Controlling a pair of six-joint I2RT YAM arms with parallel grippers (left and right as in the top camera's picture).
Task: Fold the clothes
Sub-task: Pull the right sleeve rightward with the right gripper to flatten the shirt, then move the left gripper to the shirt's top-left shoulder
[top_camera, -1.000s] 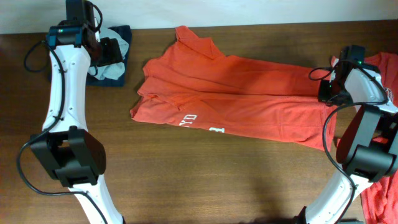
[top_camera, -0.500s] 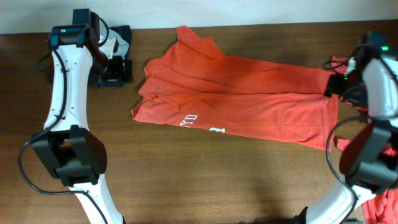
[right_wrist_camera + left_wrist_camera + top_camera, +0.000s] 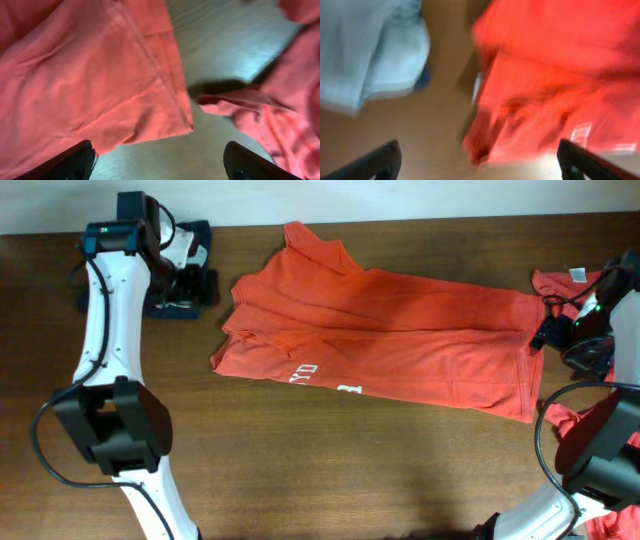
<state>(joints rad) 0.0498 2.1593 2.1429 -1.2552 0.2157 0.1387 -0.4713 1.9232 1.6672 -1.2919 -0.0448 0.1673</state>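
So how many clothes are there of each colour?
Orange-red: 2, the flat T-shirt and a crumpled heap at the right edge, which may hide more
Blue: 2, a pale grey-blue cloth on a folded navy one at the back left
Total: at least 4

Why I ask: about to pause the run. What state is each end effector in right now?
Left end effector: open, holding nothing.
Right end effector: open, holding nothing.
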